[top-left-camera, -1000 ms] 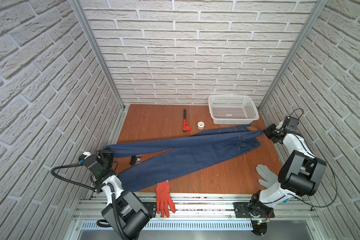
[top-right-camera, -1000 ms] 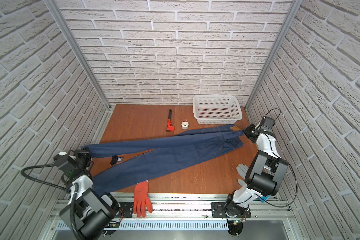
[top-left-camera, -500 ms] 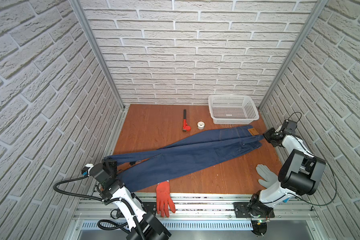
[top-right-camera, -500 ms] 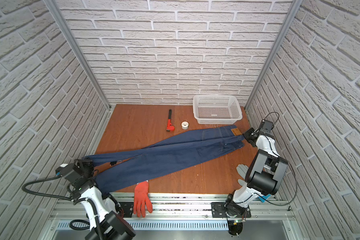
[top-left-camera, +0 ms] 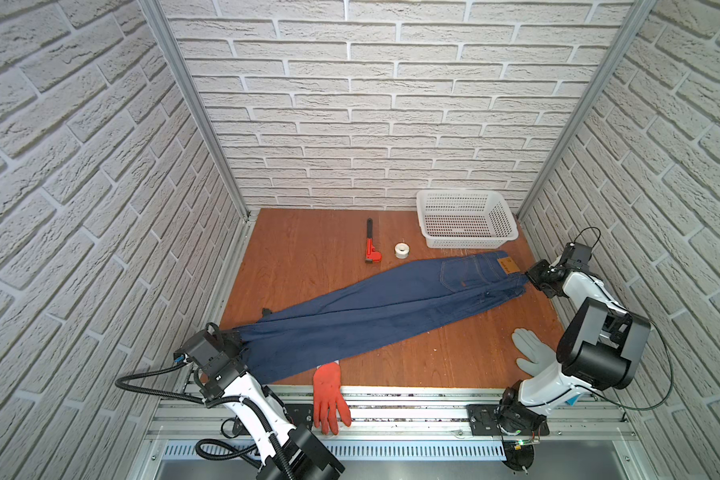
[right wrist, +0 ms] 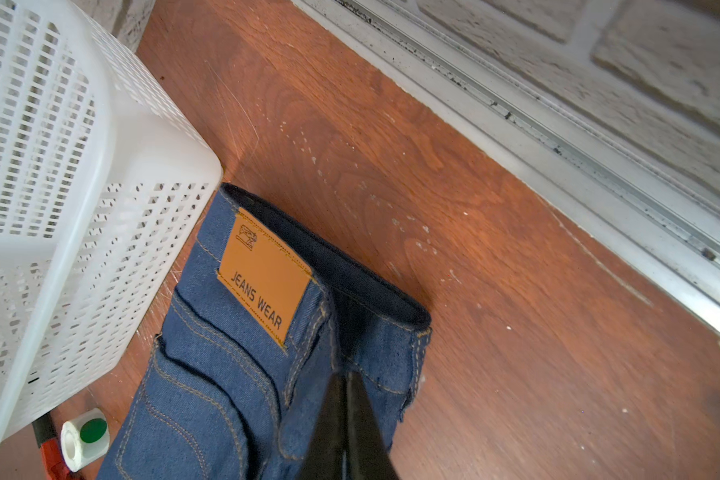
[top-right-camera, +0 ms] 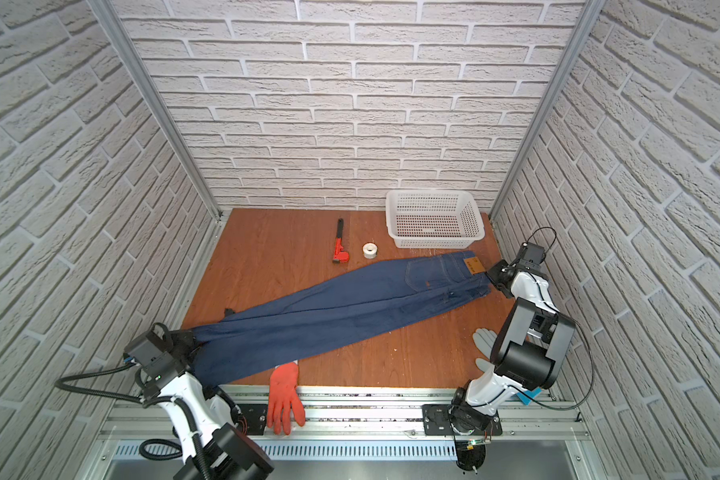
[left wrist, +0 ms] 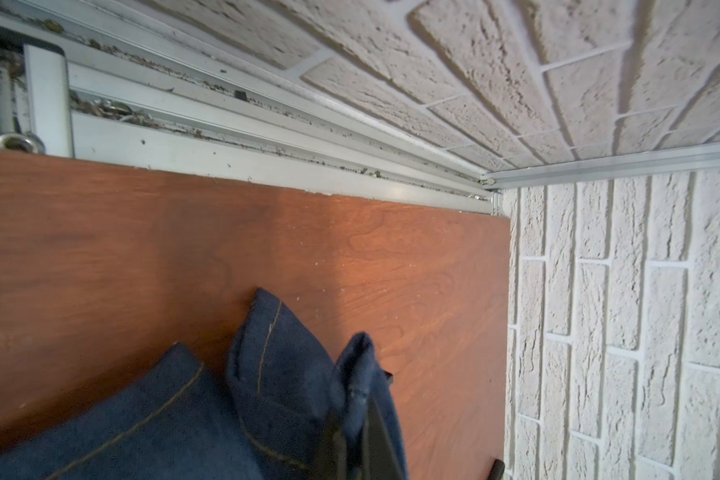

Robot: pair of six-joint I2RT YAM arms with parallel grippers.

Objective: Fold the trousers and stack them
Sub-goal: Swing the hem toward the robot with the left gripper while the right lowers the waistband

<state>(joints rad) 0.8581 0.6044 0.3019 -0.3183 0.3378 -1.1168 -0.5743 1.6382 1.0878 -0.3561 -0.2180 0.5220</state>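
**A:** What fills most of the wooden bench (top-left-camera: 308, 257)?

**B:** The jeans (top-left-camera: 371, 316). They are dark blue denim, folded lengthwise so that one leg lies on the other. They are stretched flat on a diagonal from the near left corner to the far right.

**A:** Who has hold of them?

**B:** Both arms. The left gripper (top-left-camera: 238, 337) is clamped on the upper leg's hem at the near left end. Its wrist view shows the dark fingers (left wrist: 381, 449) pressed together with denim between them. The right gripper (top-left-camera: 531, 277) is closed on the waistband at the far right end (the tan patch there reads "JEANS WEAR").

**A:** Next in size?

**B:** A white perforated basket (top-left-camera: 470, 243) in the far right corner, its front wall just beside the waist of the jeans.

**A:** And the gloves?

**B:** There are two. An orange-red work glove (top-left-camera: 327, 395) sits at the near edge, its cuff touching the jeans and its fingers lying over the aluminium rail (top-left-camera: 412, 397). A grey glove (top-left-camera: 531, 353) lies near right, apart from the jeans and partly hidden behind the right arm (top-left-camera: 591, 345).

**A:** Anything smaller?

**B:** A red pipe wrench (top-left-camera: 371, 249) with a black handle lies at the back. Just beside it is a small white roll (top-left-camera: 402, 250) with a green dot. Smallest is a black bit (top-left-camera: 266, 311) just beside the far edge of the legs. I cannot tell what it is.
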